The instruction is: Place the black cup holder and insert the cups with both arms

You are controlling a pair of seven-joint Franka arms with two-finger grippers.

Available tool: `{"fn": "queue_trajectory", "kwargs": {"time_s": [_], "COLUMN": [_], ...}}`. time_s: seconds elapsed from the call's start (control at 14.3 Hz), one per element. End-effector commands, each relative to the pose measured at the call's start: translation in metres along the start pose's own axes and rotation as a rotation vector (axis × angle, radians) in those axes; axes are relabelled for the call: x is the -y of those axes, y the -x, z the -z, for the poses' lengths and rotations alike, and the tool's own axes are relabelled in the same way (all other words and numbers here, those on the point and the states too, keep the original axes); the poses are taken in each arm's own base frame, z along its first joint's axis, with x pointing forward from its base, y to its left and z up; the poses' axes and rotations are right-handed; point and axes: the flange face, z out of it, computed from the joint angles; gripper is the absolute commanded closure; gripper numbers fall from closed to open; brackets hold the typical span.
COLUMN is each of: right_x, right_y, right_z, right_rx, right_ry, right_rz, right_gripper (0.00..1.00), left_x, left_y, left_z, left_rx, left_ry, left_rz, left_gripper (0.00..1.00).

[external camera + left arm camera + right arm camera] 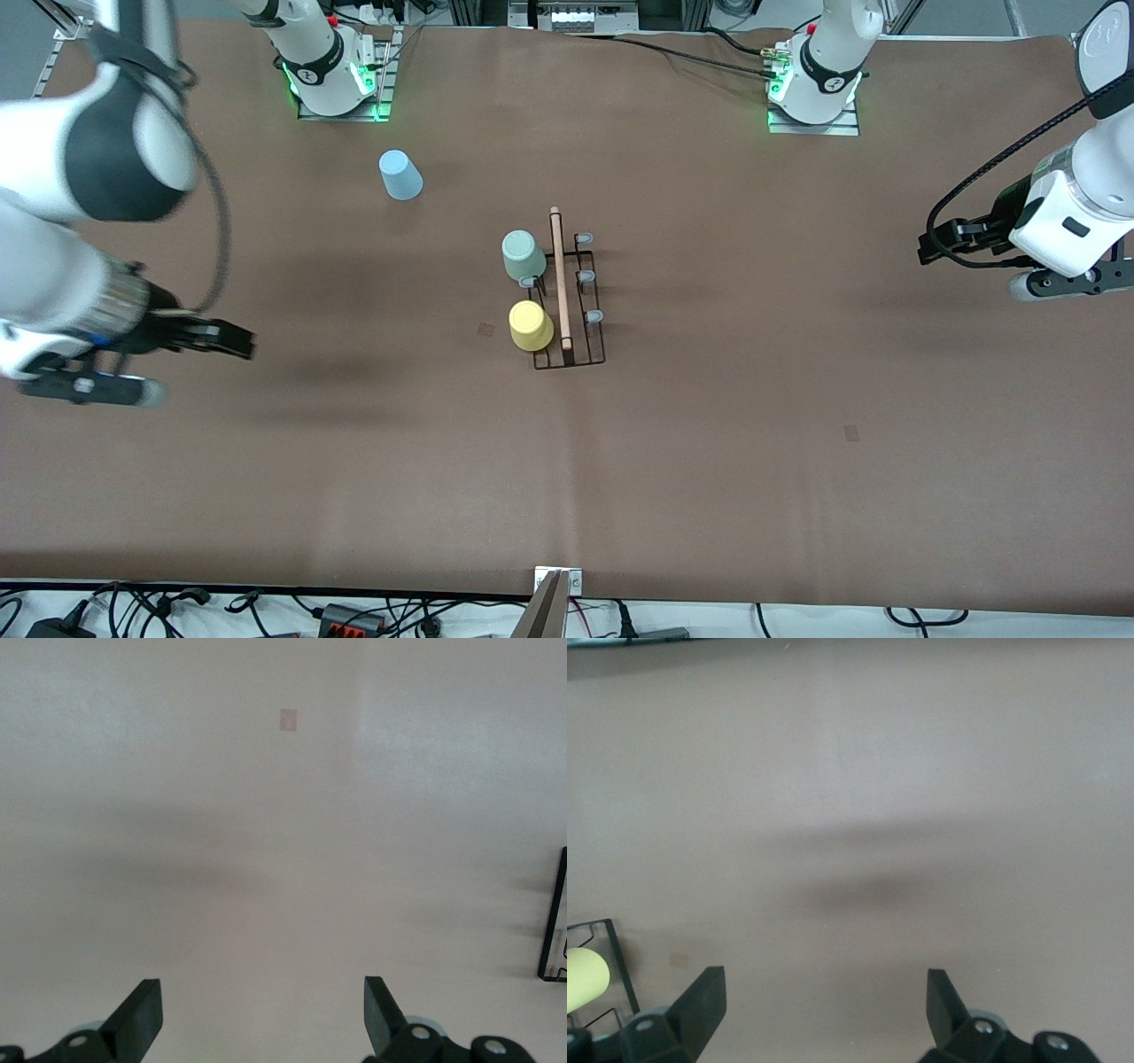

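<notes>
The black cup holder (571, 306) stands at the table's middle, its wooden rod (559, 275) along the top. The sage green cup (524, 255) and the yellow cup (531, 325) sit on pegs on its side toward the right arm's end. The light blue cup (400, 175) stands mouth down on the table near the right arm's base. My right gripper (237, 341) (824, 983) is open and empty; its wrist view shows the rack's corner (607, 948) and the yellow cup (585, 979). My left gripper (932, 244) (263, 992) is open and empty, with the rack's edge (554, 930) in its wrist view.
Three bare grey-tipped pegs (586, 277) face the left arm's end. Small tape marks (485, 329) (851, 433) lie on the brown table. The arm bases (337, 84) (815, 93) stand farthest from the front camera. Cables (354, 616) run along the near edge.
</notes>
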Motion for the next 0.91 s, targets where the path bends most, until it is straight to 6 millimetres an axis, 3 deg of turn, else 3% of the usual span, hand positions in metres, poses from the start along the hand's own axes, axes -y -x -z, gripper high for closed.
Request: {"fn": "queue_trajectory", "kwargs": {"time_s": [0.0, 0.07, 0.49, 0.63, 0.84], "right_x": [-0.043, -0.061, -0.108, -0.11, -0.111], "right_y": [0.02, 0.025, 0.041, 0.049, 0.077], "right_z": [0.026, 0.029, 0.049, 0.054, 0.049], "right_rx": [-0.016, -0.013, 0.026, 0.037, 0.017], "right_ry": [-0.02, -0.02, 0.003, 0.004, 0.037], "right_rz": [-0.027, -0.018, 0.059, 0.051, 0.058], "right_gripper": [0.0, 0.0, 0.0, 0.0, 0.0], "left_x": [0.002, 0.002, 0.002, 0.002, 0.004], "left_y": [0.004, 0.004, 0.004, 0.004, 0.004], "left_z": [0.006, 0.006, 0.006, 0.006, 0.006], "left_rx": [0.002, 0.002, 0.002, 0.002, 0.002], "left_ry": [-0.009, -0.009, -0.009, -0.009, -0.009], "left_rz": [-0.023, -0.023, -0.024, -0.024, -0.021], "left_gripper": [0.0, 0.0, 0.0, 0.0, 0.0]}}
